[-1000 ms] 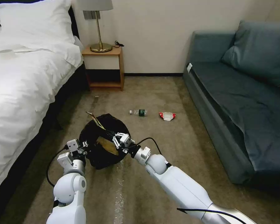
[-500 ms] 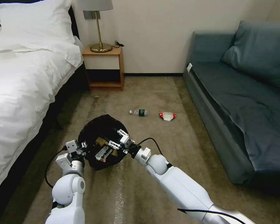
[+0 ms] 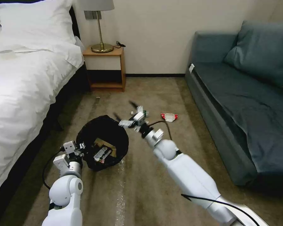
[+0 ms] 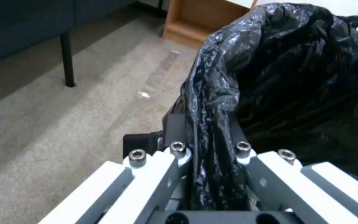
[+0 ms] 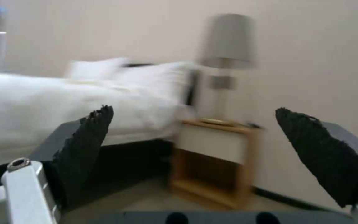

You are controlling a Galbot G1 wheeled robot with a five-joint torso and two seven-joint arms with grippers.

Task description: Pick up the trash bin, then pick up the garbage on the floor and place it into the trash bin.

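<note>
Bin (image 3: 102,142) is up off the carpet, pinched by my left tool (image 4: 206,146), which has closed on the folded black liner at the rim nearest me. It seems light, but that liner is crinkly and slick, so I'd guess the plastic could creep through the pads unless the hard rim is caught underneath too. A couple of wrappers sit in the bottom.

My right tool (image 3: 129,114) hangs in the air just past the bin's far rim, pads spread wide apart with nothing between them.

Two bits are on the floor beyond it: the clear bottle (image 3: 142,113), partly hidden behind the tool, and the red-and-white wrapper (image 3: 169,117) near the sofa (image 3: 242,103). The bottle looks stiff and round, so it'll probably roll; across the middle of the body seems best. The wrapper is soft and flat, so I'd pinch a raised fold.
</note>
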